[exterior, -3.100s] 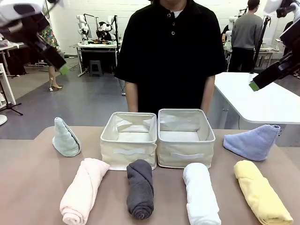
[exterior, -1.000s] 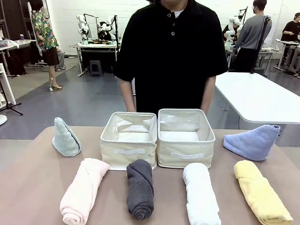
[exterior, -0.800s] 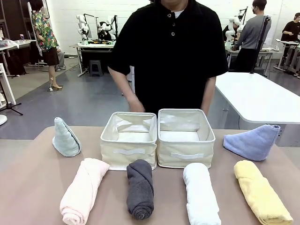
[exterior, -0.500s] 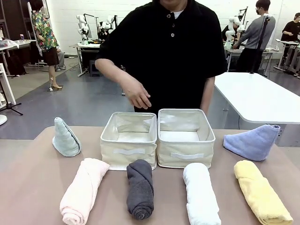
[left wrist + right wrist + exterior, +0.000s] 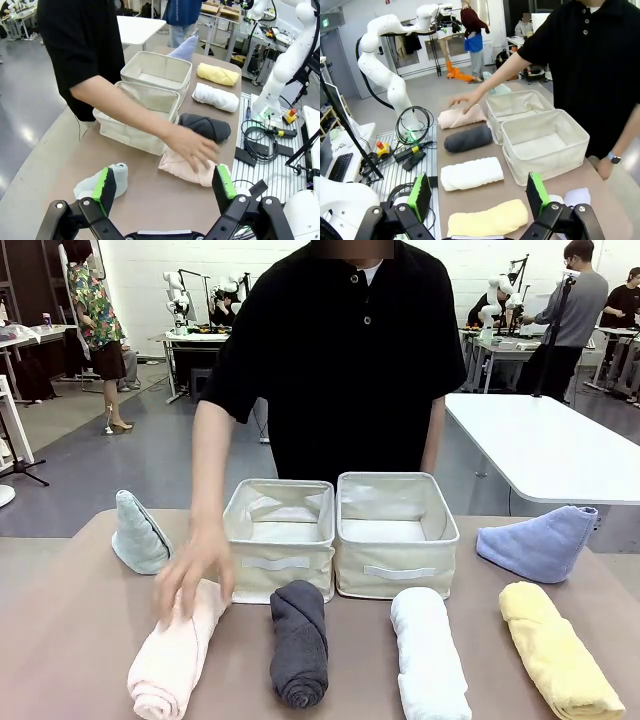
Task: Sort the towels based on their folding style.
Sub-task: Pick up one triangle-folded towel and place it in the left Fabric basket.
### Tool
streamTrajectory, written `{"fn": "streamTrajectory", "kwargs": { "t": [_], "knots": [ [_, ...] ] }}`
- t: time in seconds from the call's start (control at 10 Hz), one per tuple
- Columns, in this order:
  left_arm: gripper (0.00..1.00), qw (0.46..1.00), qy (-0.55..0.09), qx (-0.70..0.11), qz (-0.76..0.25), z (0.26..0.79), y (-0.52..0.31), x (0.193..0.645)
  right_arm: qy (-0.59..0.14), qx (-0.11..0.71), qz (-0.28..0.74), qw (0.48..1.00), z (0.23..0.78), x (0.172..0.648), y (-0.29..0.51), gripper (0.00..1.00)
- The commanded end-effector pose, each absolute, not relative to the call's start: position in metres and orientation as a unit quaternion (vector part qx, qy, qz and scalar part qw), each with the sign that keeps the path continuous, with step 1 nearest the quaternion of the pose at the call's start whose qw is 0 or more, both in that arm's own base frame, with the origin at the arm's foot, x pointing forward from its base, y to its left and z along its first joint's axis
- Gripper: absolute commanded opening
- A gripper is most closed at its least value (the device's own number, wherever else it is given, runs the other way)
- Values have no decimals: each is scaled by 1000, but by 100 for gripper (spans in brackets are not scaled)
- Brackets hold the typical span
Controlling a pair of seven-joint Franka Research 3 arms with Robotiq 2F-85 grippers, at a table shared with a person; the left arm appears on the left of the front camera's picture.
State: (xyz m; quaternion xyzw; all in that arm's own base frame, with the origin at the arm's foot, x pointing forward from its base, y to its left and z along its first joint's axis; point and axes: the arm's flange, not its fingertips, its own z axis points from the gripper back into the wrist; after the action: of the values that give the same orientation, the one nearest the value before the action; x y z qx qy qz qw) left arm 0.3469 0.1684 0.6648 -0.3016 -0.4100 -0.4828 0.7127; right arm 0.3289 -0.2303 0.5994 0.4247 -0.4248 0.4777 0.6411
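A blurred hand (image 5: 195,575) covers the far end of the pink towel (image 5: 165,665). The white towel (image 5: 430,660) and yellow towel (image 5: 557,652) are cut off at their near ends. One of the fingers (image 5: 104,184) on the left gripper (image 5: 162,184) half hides the green towel (image 5: 119,174).

1. Mid-table (image 5: 60,640): left cream fabric bin (image 5: 275,565) and right cream fabric bin (image 5: 395,570) stand side by side, walls touching.
2. Row in front of the bins, robot's left to right: pale pink rolled terry towel (image 5: 165,670), dark grey rolled terry towel (image 5: 299,645), white rolled terry towel (image 5: 430,655), yellow rolled terry towel (image 5: 555,645). Each lies lengthwise, near to far.
3. The grey roll's far end touches the left bin's front. The white roll's far end sits just before the right bin.
4. Pale green-grey cone-folded terry towel (image 5: 138,535) stands upright left of the left bin, behind the pink roll.
5. Light blue cone-folded terry towel (image 5: 540,540) lies on its side right of the right bin, behind the yellow roll.
6. A person stands behind the bins. The person's hand (image 5: 195,575) is in the air over the pink roll's far end, beside the left bin's front corner.
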Motion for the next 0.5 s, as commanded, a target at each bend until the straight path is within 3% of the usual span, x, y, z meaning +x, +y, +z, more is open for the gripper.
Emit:
{"fn": "streamTrajectory", "kwargs": {
  "t": [0.0, 0.4],
  "knots": [
    [100, 710, -411, -304, -483, 669, 171, 347, -423, 429, 481, 637, 599, 329, -232, 100],
    [100, 710, -411, -304, -483, 669, 171, 347, -423, 429, 481, 637, 599, 329, -232, 100]
  ]
}}
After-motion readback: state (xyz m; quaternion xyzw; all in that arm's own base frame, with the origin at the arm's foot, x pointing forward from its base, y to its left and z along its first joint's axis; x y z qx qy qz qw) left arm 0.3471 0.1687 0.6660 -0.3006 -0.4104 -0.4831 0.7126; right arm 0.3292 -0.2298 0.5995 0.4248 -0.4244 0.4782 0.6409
